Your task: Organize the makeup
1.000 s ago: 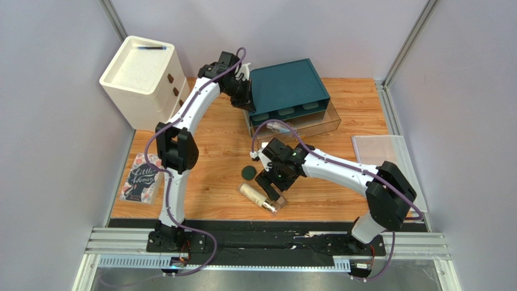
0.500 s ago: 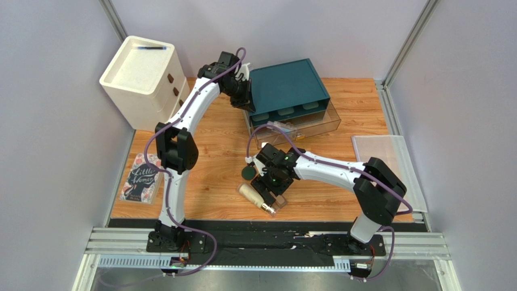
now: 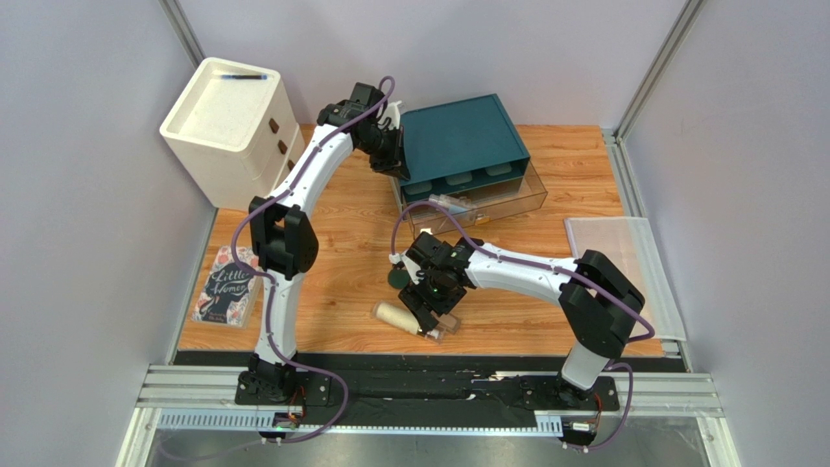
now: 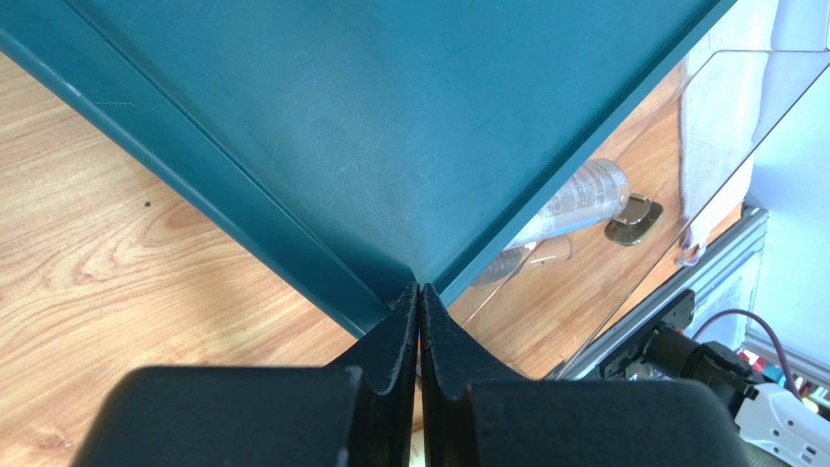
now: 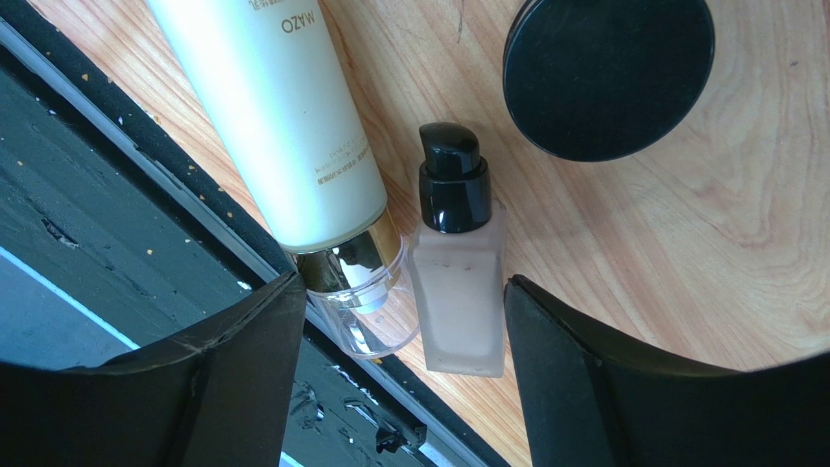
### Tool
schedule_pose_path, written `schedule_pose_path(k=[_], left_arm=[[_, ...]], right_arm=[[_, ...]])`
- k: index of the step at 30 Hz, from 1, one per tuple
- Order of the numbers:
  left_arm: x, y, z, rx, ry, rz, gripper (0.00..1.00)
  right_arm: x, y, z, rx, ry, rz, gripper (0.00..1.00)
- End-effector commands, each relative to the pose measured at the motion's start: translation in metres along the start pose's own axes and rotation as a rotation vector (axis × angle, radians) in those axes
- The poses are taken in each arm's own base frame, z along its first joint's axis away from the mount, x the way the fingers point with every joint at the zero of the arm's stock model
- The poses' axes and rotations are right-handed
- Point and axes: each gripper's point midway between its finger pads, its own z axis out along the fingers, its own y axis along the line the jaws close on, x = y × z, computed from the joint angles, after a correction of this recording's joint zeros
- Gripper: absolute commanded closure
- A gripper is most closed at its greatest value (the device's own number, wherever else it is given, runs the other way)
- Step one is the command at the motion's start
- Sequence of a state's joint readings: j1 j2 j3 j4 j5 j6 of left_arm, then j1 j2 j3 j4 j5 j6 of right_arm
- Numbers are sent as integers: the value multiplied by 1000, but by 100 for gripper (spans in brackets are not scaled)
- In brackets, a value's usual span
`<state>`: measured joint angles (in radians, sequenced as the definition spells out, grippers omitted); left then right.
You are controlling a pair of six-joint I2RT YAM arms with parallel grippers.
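Note:
A cream cylindrical bottle (image 5: 282, 126) with a gold collar and clear cap lies on the wood near the table's front edge; it also shows in the top view (image 3: 395, 315). A beige foundation bottle (image 5: 456, 302) with a black pump lies beside the clear cap. A flat dark round compact (image 5: 609, 73) lies just beyond them. My right gripper (image 5: 399, 292) is open, low over the table, with the clear cap and the foundation bottle between its fingers. My left gripper (image 4: 420, 292) is shut and empty at the corner of the teal drawer unit (image 4: 390, 126). A silver tube (image 4: 584, 195) lies in the clear tray.
The teal drawer unit (image 3: 463, 141) sits on a clear tray (image 3: 487, 206) at the back. A white drawer cabinet (image 3: 229, 122) stands at the back left. A pink-covered book (image 3: 226, 285) lies at the left edge. A clear sheet (image 3: 609, 238) lies at the right. A black rail (image 3: 370, 362) runs along the front.
My right gripper has moved left and down over the cap end of the cream bottle. The bottle has shifted slightly left. The left arm has not moved.

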<state>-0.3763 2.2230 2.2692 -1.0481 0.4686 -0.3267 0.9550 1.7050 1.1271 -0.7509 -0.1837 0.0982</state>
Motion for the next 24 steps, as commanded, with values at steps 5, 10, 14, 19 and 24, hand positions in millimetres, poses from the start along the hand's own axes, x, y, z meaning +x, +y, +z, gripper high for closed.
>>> schedule_pose_path(k=[5,10,14,19,24], left_arm=[[22,7,-2,-36,74,-7,94],[23,10,-1,-41,81,-5,94],[24,11,0,-39,86,-1,94],[27,13,2,-43,95,1,94],[28,12,4,-36,98,0,94]], right_arm=[[-13,-39,-10,220,-59,-5,25],[-17,-43,-39,268,-134,-11,21],[-8,-49,-44,293,-137,-10,20],[8,-54,-42,311,-118,-14,21],[15,-57,-29,306,-113,-41,21]])
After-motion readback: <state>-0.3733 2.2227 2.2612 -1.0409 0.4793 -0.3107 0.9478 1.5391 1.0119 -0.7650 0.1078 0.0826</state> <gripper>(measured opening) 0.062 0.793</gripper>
